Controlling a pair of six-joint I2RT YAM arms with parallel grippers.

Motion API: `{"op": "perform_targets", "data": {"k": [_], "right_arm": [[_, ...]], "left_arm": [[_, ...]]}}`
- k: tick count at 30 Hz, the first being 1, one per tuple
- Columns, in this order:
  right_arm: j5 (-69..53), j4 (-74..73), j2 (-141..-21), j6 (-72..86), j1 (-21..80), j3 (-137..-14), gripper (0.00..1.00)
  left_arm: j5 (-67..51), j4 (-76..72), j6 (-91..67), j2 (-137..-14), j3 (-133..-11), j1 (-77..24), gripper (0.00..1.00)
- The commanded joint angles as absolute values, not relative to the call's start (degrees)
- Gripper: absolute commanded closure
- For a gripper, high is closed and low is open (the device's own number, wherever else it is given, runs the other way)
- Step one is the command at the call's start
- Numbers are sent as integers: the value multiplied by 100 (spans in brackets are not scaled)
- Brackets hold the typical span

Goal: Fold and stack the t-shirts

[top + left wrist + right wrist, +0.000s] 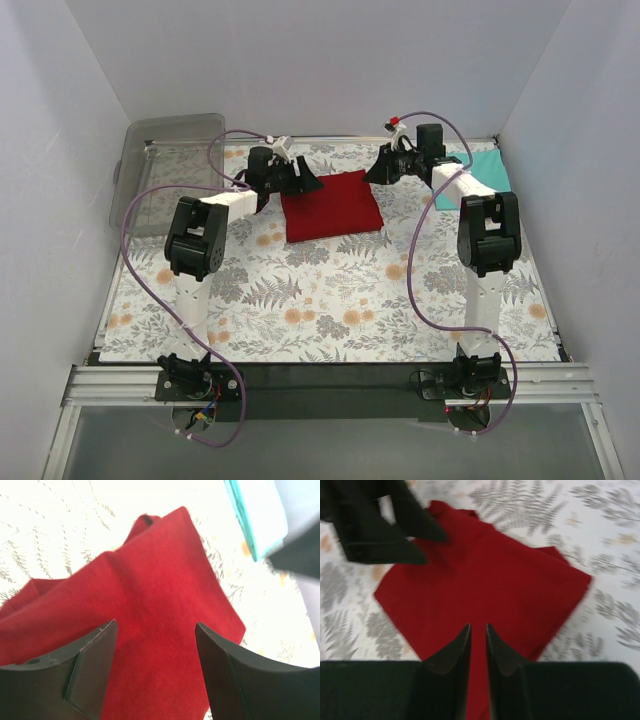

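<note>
A deep red t-shirt (332, 205) lies folded into a flat square at the far middle of the table. My left gripper (305, 183) hovers at its left edge, open, and its wrist view shows red cloth (165, 590) below the wide gap between the fingers (156, 623). My right gripper (378, 170) is over the shirt's far right corner. Its jaws (478, 625) stand a narrow slit apart above the red cloth (490, 595), holding nothing. A folded teal t-shirt (487, 172) lies at the far right, partly hidden by the right arm, and also shows in the left wrist view (255, 515).
A clear plastic bin (165, 180) leans at the far left corner. The table wears a fern-and-flower print cover (330, 300). White walls close in the left, right and back sides. Both arm bases stand at the near edge.
</note>
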State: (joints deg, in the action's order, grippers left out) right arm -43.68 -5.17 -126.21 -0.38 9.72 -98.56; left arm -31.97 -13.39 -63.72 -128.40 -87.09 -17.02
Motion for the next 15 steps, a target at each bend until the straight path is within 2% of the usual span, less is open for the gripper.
{"op": "perform_targets", "data": {"k": [1,7,15], "right_arm": [[-5984,-369,-12550,-247,1107,-9301,79],[-5994,-281,-12858,202,1222,-9158,82],[-5424,-518,-13034,167,1204,-8974,86]], "left_arm": [[-3234,-1573,-6697,-12699,-8964,-1635,41],[-3068,-1714,-7013,-12999,-9132,-1565,41],[-2567,-1670,-7242,-13359,-9246,-1231,43]]}}
